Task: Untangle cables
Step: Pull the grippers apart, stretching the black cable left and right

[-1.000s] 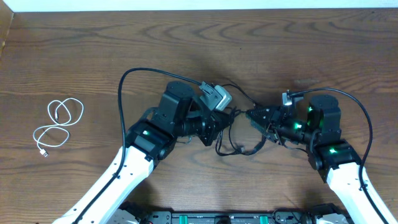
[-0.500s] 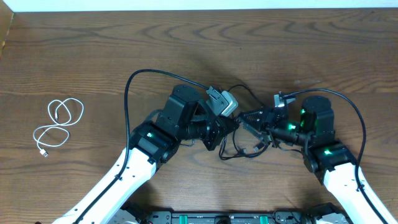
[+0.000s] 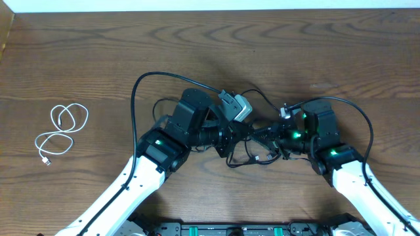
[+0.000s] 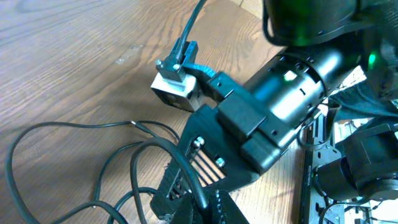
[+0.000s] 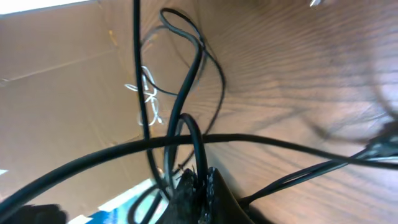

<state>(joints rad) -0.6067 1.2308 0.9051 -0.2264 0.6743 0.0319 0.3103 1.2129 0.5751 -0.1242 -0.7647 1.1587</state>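
The black cables (image 3: 252, 156) sit tangled mid-tabletop (image 3: 98, 52), likely light, limp and springy. Left tool (image 3: 239, 134) and right tool (image 5: 198, 179) each pinch a strand. The white cable (image 3: 60, 130) lies well apart. Gripping near a plug looks surest.

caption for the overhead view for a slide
Both jaws shut on the tangled black cables; white cable lies apart, far left.

Soft, even light covers my desk (image 3: 79, 52) with faint shadows; my right wrist view is blurry up close.
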